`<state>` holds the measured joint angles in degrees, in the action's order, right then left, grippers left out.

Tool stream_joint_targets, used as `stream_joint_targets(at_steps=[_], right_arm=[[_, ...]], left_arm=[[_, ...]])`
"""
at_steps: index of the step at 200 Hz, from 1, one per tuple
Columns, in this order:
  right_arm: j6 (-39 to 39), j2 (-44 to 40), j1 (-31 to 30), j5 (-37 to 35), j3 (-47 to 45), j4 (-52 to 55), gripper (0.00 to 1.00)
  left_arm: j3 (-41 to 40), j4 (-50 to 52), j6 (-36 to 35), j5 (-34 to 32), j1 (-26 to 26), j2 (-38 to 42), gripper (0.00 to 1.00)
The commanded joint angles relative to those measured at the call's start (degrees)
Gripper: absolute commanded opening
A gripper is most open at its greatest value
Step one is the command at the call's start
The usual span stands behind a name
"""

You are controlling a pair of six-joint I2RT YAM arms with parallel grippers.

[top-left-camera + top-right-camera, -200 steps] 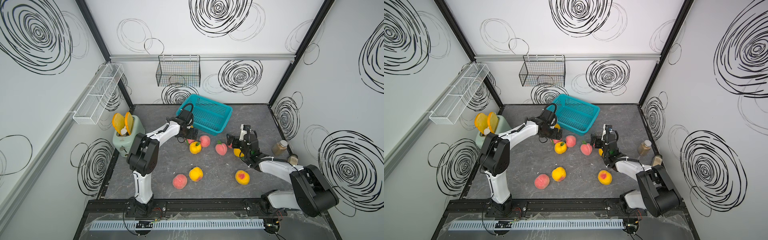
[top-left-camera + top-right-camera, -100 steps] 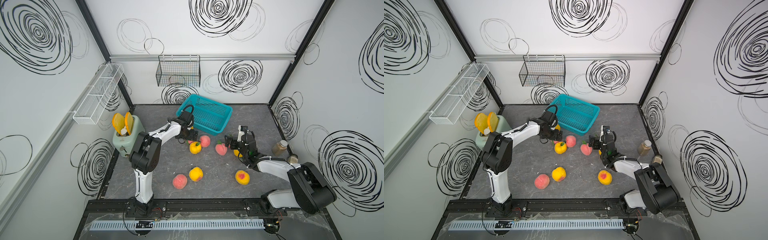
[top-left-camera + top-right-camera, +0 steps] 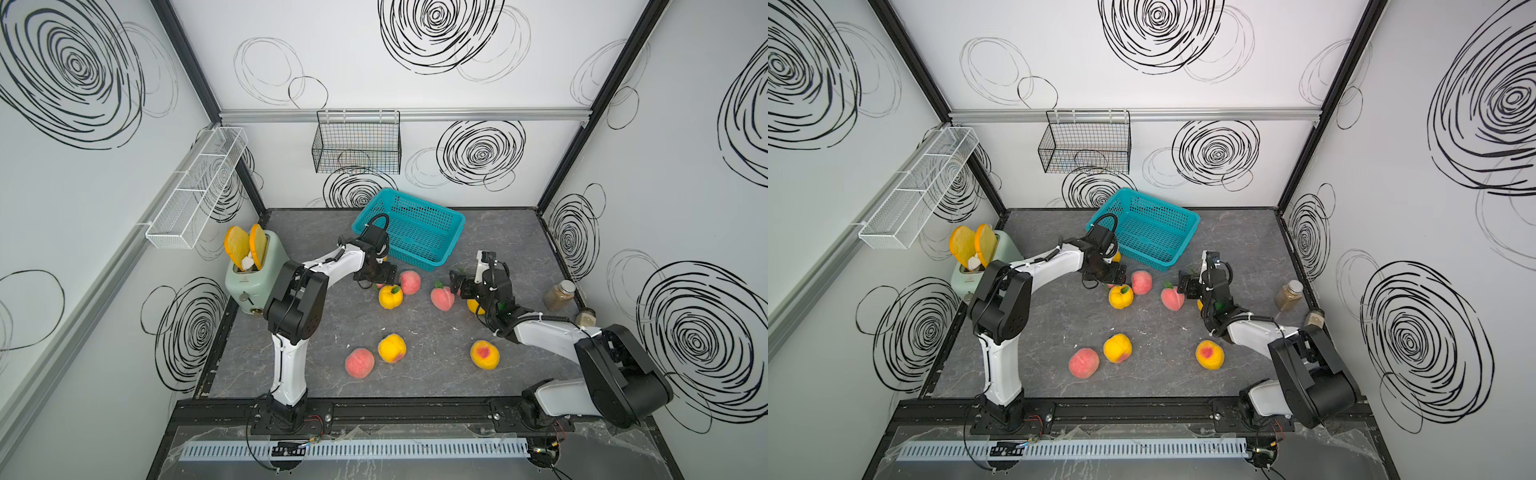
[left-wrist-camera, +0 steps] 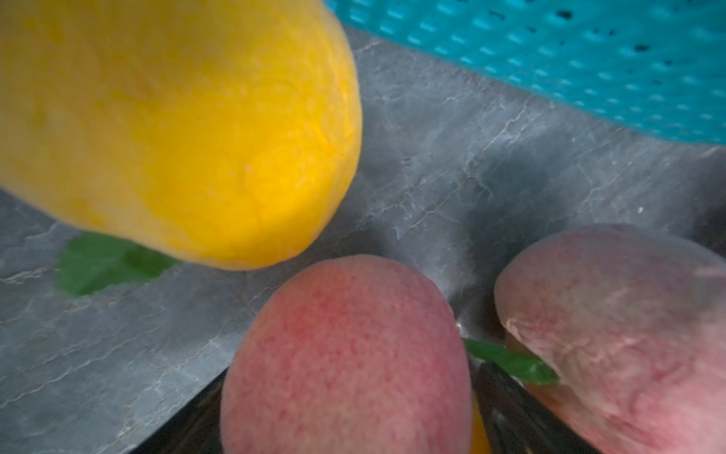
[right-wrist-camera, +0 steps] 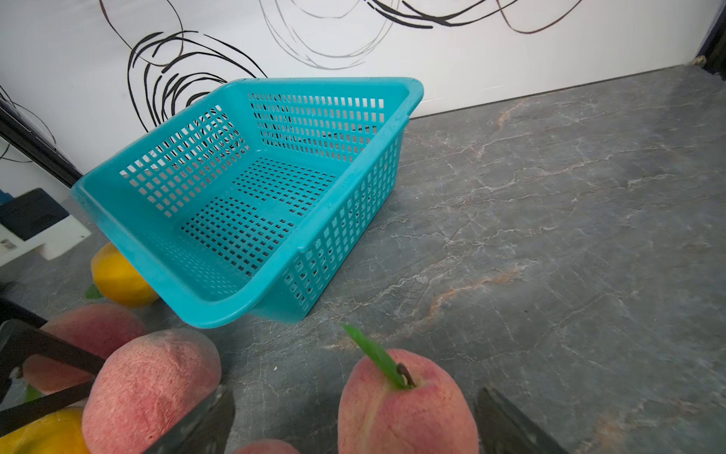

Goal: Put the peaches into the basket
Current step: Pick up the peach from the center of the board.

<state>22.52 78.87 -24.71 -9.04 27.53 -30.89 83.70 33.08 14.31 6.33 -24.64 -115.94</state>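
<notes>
Looking in a top view, the turquoise basket [image 3: 415, 232] sits empty, peaches [image 3: 392, 348] strewn on the surface [image 3: 498, 232] before it. Left wrist: left claw [image 4: 349, 401] flanks a pink peach [image 4: 345, 346]; whether pinching, cannot tell. Right wrist: right claw [image 5: 353, 397] spread around a leafed peach [image 5: 408, 416]. Probably light, soft; grip mid-body.

the left arm [image 3: 328, 266] stretches low toward the basket [image 3: 428, 202], wrist bent downward; the left tool [image 3: 380, 275] sits just beside the basket's near side, jaws wide apart, and whether they press on anything cannot be told; the right arm [image 3: 548, 332] lies low, forearm angled toward the basket; the right tool [image 3: 467, 272] is near the basket's near corner, apart from it, jaws spread wide, holding nothing
</notes>
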Motion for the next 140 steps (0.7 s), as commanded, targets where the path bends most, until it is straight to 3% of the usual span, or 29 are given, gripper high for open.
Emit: stream_joint_targets(at_steps=[1, 140], right_arm=[[0.1, 0.4, -0.5, -0.5, 1.1, -1.3, 0.99], [0.0, 1.6, -0.7, -0.5, 2.0, -0.7, 0.99]], left_arm=[[1.1, -0.6, -0.7, 1.0, 0.0, -0.7, 0.92], [1.4, -0.6, -1.9, 3.5, 0.9, -0.4, 0.85]])
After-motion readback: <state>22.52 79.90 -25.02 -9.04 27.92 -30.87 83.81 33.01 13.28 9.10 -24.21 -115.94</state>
